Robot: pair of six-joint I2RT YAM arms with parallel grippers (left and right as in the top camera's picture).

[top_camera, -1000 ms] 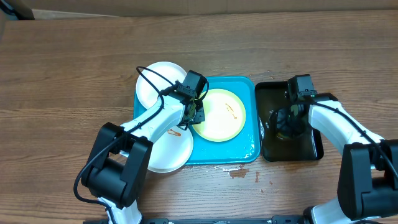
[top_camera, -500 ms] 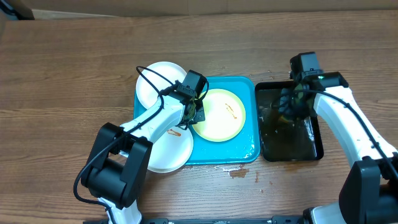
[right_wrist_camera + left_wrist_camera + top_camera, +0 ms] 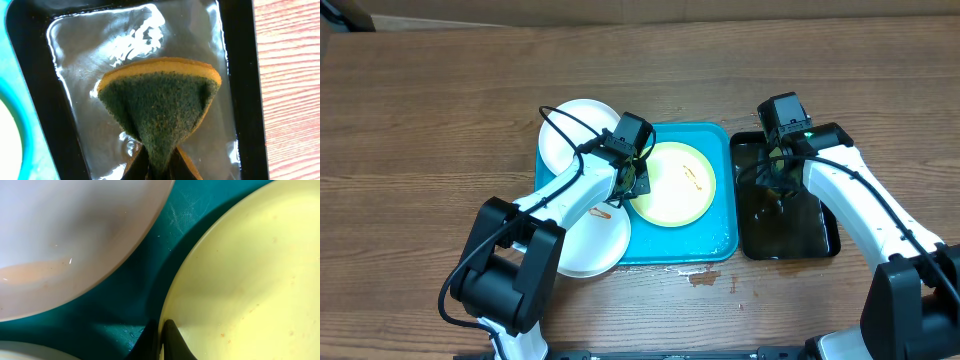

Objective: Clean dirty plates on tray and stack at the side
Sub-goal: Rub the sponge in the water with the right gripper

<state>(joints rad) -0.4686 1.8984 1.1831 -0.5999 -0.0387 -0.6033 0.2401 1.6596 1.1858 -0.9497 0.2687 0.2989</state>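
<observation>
The turquoise tray [image 3: 720,242] lies at mid-table. A pale plate with a yellow-green rim [image 3: 682,190] and orange smears lies in it. My left gripper [image 3: 638,182] is shut on that plate's left rim; the wrist view shows the fingers [image 3: 162,341] pinching the rim [image 3: 250,280] over the tray floor [image 3: 125,300]. One white plate [image 3: 572,130] overlaps the tray's far-left corner. Another white plate [image 3: 590,245], with an orange smear, overlaps the near-left edge. My right gripper [image 3: 778,183] is shut on a folded green-and-yellow sponge [image 3: 160,105], held above the water.
A narrow black tray [image 3: 822,238] holding water [image 3: 150,35] stands right of the turquoise tray, whose edge shows in the right wrist view [image 3: 20,125]. A small brown stain [image 3: 703,277] marks the wooden table [image 3: 440,100] in front.
My right gripper has lifted the sponge out of the black tray's water and moved toward the far end. My left gripper has stayed on the plate rim.
</observation>
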